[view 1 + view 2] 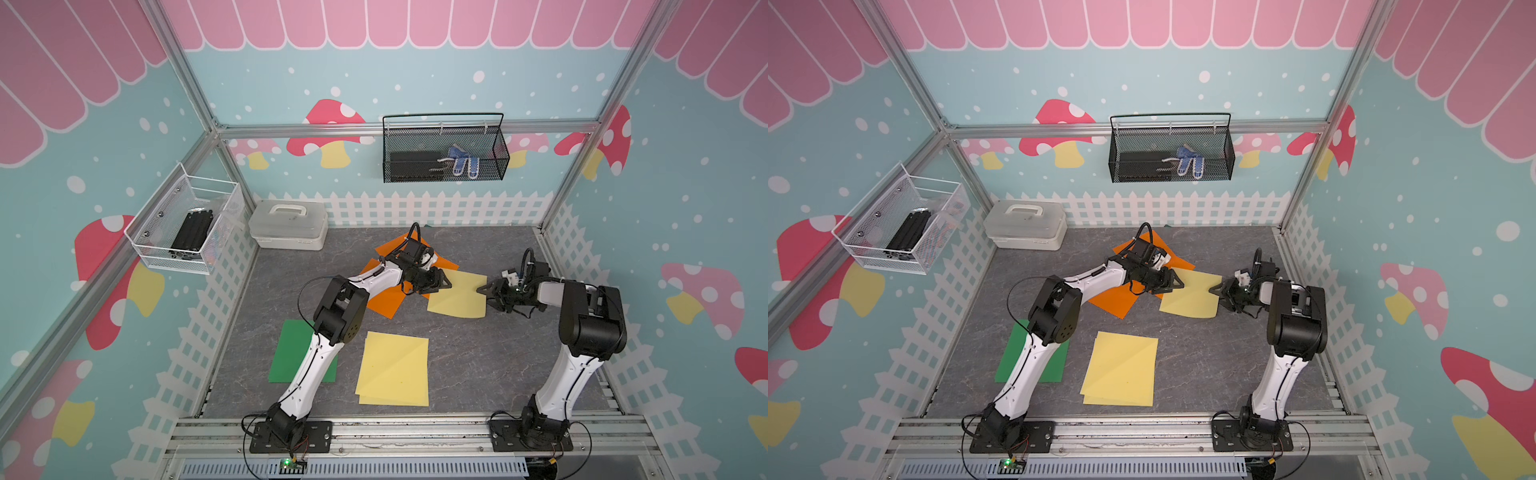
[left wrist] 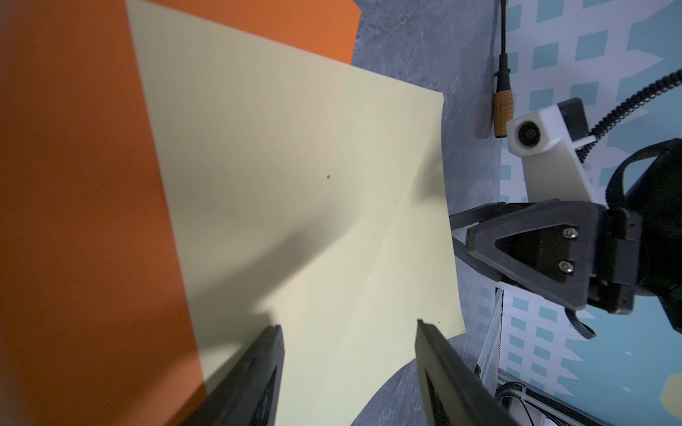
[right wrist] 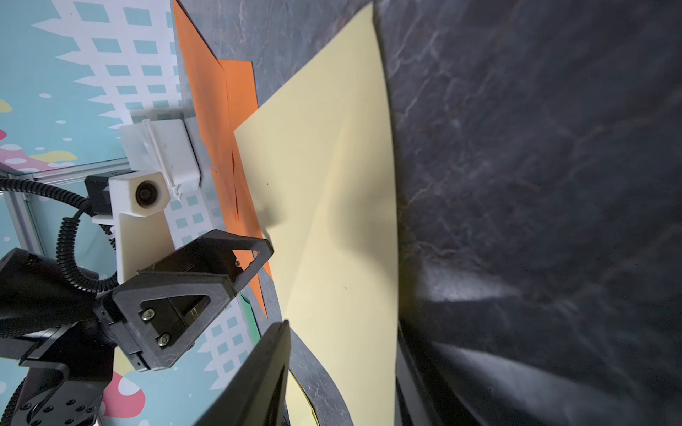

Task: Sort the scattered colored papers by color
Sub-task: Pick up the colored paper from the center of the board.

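Note:
A pale yellow paper lies mid-table, overlapping orange papers. My left gripper is open at this sheet's left edge, and the sheet shows between its fingers. My right gripper is open at the opposite edge, where the slightly lifted, curled paper passes between its jaws. A second orange sheet lies behind the left wrist. Two yellow sheets are stacked near the front. A dark green sheet lies front left, partly under the left arm.
A white lidded plastic box stands at the back left. A white wire basket hangs on the left wall and a black mesh basket on the back wall. A cable with an orange plug lies by the right fence.

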Motion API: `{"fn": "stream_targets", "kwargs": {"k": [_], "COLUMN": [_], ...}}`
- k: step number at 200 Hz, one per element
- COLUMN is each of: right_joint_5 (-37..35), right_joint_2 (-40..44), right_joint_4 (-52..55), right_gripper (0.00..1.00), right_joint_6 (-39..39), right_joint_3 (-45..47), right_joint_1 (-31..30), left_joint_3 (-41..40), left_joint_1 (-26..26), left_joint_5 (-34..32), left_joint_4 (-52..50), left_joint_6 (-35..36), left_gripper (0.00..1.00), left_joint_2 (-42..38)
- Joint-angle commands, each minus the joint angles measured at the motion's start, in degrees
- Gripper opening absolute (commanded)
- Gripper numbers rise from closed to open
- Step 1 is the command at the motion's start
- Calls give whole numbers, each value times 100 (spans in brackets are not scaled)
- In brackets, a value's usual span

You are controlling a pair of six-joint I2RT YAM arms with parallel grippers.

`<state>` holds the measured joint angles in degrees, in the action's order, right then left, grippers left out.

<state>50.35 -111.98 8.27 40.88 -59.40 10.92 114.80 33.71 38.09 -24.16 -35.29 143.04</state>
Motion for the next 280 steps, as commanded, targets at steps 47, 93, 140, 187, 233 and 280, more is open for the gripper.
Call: {"fn": "stream_targets", "kwargs": {"k": [47, 93, 140, 187, 233, 280], "right_joint_5": [-368, -627, -834, -934, -1199, -1193], "right_joint_2": [-458, -471, -500, -254, 674, 1617], "right_joint_4": [610, 831, 1158, 1276, 1869, 2416], "right_gripper": [41, 24, 1, 0, 0, 0], "right_joint_6": [-103, -195, -305, -400, -674, -701], "right_joint_3": [-52, -147, -319, -313, -422, -709], "right_joint_1": [-405, -522, -634, -727, -921, -1377], "left_joint_3": [68, 84, 115, 188, -352, -1775], "left_joint_1": [-22, -15, -24, -75, -262, -655], "left_joint_5": [-29, 10, 51, 69, -387, -889], "left_joint_4": [-423, -417, -397, -348, -98, 674], "left_joint_6": [127, 118, 235, 433, 619, 477], "left_gripper": [61, 61, 61, 62, 64, 66], "left_joint_2": [330, 341, 140, -477, -1636, -3142]}}
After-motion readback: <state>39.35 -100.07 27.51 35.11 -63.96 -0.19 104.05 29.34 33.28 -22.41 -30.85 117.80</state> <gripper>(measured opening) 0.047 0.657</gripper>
